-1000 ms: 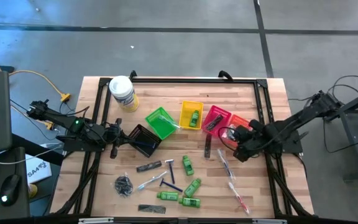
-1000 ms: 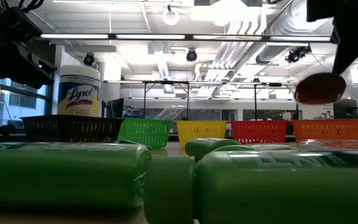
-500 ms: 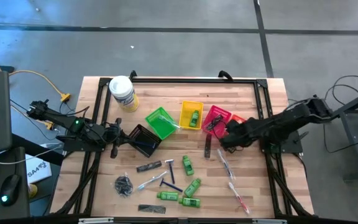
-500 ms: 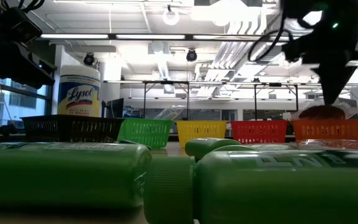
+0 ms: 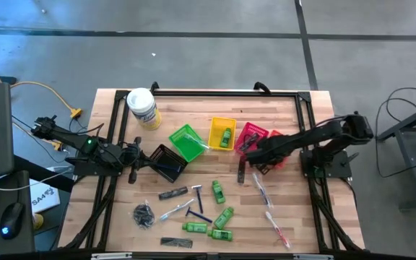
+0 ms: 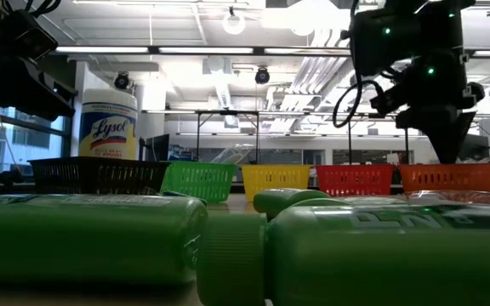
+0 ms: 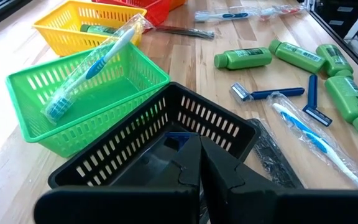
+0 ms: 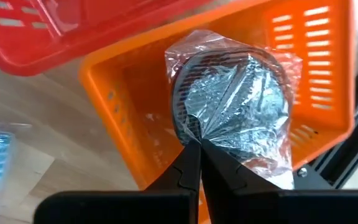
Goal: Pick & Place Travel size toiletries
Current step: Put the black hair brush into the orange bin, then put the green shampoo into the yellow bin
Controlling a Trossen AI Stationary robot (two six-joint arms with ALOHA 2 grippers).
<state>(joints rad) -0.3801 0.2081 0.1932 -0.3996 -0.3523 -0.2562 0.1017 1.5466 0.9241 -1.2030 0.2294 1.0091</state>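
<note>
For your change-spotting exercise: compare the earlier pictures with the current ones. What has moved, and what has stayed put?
The right tool swung inward over the orange basket, shut on a wrapped round item. The left tool stayed shut over the black basket; the toiletries on the table did not move.

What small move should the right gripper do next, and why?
Probably open the fingers. The right gripper is shut on the clear-wrapped round item, and the right wrist view shows that item over the orange basket. Opening would likely drop it inside. The left gripper waits shut at the black basket.
</note>
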